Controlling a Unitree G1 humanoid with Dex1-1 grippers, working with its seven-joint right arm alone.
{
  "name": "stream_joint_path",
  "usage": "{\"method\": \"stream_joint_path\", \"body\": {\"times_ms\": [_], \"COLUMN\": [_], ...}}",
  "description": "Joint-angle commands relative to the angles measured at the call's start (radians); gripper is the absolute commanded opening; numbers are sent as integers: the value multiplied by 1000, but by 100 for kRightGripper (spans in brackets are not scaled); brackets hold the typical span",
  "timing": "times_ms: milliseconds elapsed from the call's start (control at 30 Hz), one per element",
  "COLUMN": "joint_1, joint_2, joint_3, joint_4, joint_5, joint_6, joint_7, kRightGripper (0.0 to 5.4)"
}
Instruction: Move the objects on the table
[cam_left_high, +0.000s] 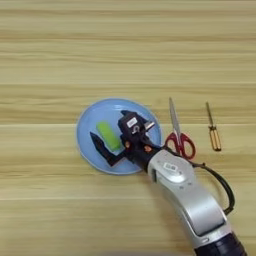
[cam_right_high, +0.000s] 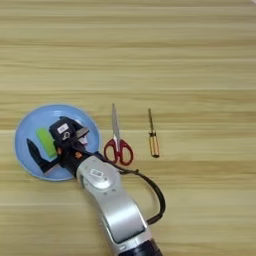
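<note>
Right now the right jaws (cam_left_high: 114, 137) stand spread open over a light-blue round plate (cam_left_high: 90, 125), one black finger (cam_left_high: 102, 149) reaching along the near left side of a lime-green rectangular block (cam_left_high: 108, 135), the other finger partly hidden behind the wrist housing on the block's far right. The block lies flat on the plate between the two fingers; whether either finger actually touches it seems doubtful, and the view does not settle it. Behind the jaws the black wrist, with a small white label and orange spots, joins the silver forearm (cam_left_high: 192, 200), which runs down to the lower right edge, a black cable (cam_left_high: 222, 186) looping beside it.

Just right of the plate lie red-handled scissors (cam_left_high: 178, 137), closed blades pointing away from the robot, handles touching or nearly touching the wrist. Farther right, apart from the scissors, lies a thin amber-handled screwdriver (cam_left_high: 213, 131), its shaft pointing away too. All rest on the light wooden desk (cam_left_high: 60, 50) with horizontal grain stripes.
</note>
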Motion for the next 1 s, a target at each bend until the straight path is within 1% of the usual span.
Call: {"method": "stream_joint_path", "body": {"times_ms": [33,167,233,300,567,1000], "joint_1": [-63,-69,-71,-73,-82,-86], "joint_2": [22,30,39,44,49,53], "joint_3": [-5,-4,-9,-11,-20,-43], "joint_4": [-17,-2,12,26,73,88], "joint_5": [5,8,27,33,27,29], "joint_6": [-31,-29,-21,-19,-28,7], "joint_7": [-1,3,14,15,18,7], "kRightGripper": [537,537,537,537,537,537]}}
